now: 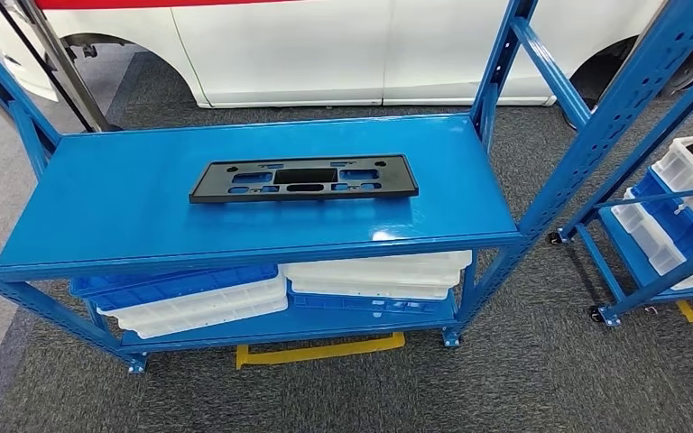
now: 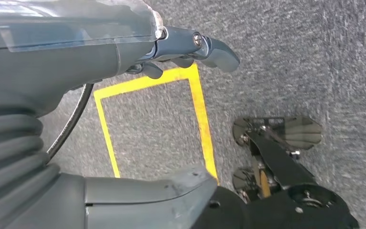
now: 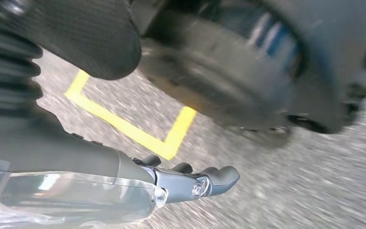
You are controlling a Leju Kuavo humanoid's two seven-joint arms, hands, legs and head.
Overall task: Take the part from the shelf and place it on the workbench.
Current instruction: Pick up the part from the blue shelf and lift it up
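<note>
**me:** Hanging loose right now, both of them. My left hand [image 2: 124, 52] dangles over grey carpet [image 2: 314, 57] and yellow floor tape [image 2: 201, 114], fingers [image 2: 214, 50] stretched out, nothing in them. Right hand [image 3: 124, 176] is the same deal, fingers [image 3: 219, 177] apart and empty above the carpet.

**other:** so where's the part?

**me:** Lying flat on the top deck of the blue shelf [image 1: 99, 198], roughly mid-deck, a bit toward the back. The part [image 1: 303, 179] is a long, thin black plate with cutouts.

**other:** heavy?

**me:** My guess is light, stiff plastic, though it could flex along its length. Smooth on that glossy deck, so it'll probably skate if I nudge it. I'd take it at both short ends, one hand each, or hook fingers under the long front edge.
</note>
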